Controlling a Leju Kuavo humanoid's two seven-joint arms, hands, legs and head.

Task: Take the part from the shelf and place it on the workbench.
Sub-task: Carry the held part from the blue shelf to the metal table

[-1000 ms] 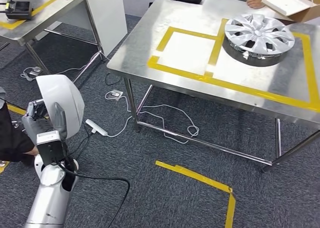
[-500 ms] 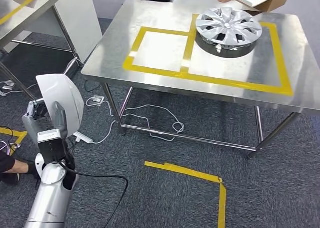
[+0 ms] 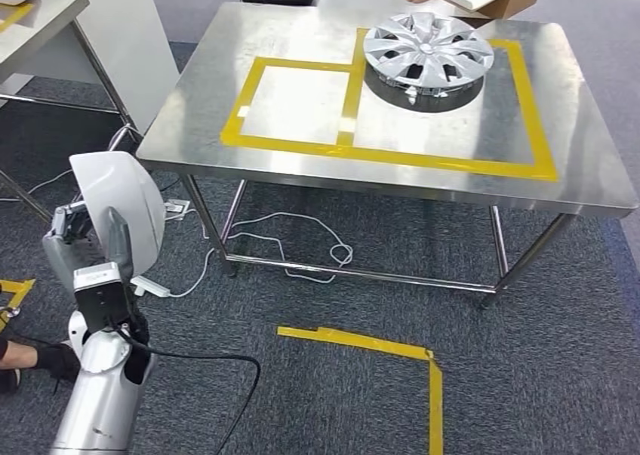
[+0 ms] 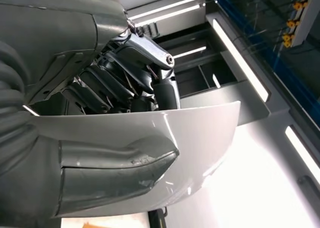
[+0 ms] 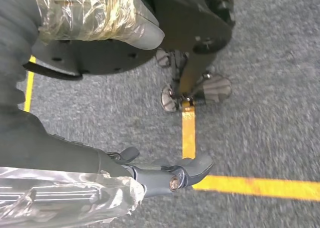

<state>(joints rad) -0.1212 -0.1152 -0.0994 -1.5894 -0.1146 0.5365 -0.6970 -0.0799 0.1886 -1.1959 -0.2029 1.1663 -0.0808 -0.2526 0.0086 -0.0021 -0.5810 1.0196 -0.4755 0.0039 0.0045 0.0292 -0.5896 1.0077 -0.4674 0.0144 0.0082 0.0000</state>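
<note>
head view: my left hand sits low at my left side with the white curved part in it, well short of the steel workbench. in the left wrist view my thumb lies across the part's glossy face and the dark fingers wrap behind, so it's a clamp on a smooth shell, could slide out if i jolt while walking. the wheel cover fills one taped box; the free taped square looks like the spot, and a wide swing risks clipping the table edge. my right hand hangs over the carpet, fingers loosely curled, nothing in it.
</note>
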